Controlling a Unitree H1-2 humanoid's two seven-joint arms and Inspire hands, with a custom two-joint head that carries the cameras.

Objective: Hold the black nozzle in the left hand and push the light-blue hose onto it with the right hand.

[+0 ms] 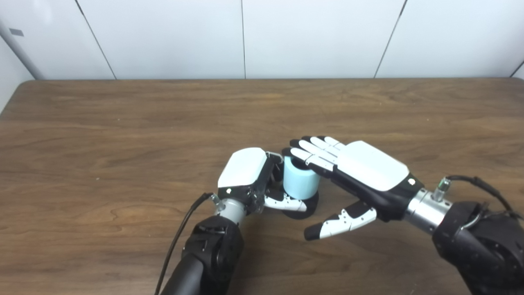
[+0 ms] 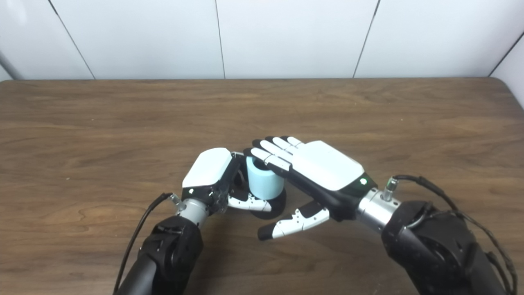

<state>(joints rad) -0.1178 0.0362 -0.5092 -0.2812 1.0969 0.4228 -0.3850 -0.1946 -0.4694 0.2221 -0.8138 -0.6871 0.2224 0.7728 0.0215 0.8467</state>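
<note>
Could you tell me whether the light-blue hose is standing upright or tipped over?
Upright: the light-blue hose stands on the black nozzle, its end facing up.

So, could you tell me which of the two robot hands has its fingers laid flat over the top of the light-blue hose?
The right robot hand: its fingers stretch flat across the light-blue hose. The left robot hand instead curls around the piece from the side.

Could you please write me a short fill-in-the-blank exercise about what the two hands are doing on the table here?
1. The hose standing between the hands is light-____.
2. The flat fingers pressing on the hose's top belong to the ____ hand.
3. The left hand is wrapped around the hose and nozzle from the ____ side.
4. Everything rests on a ____ table.

Missing words: blue; right; left; wooden
</note>
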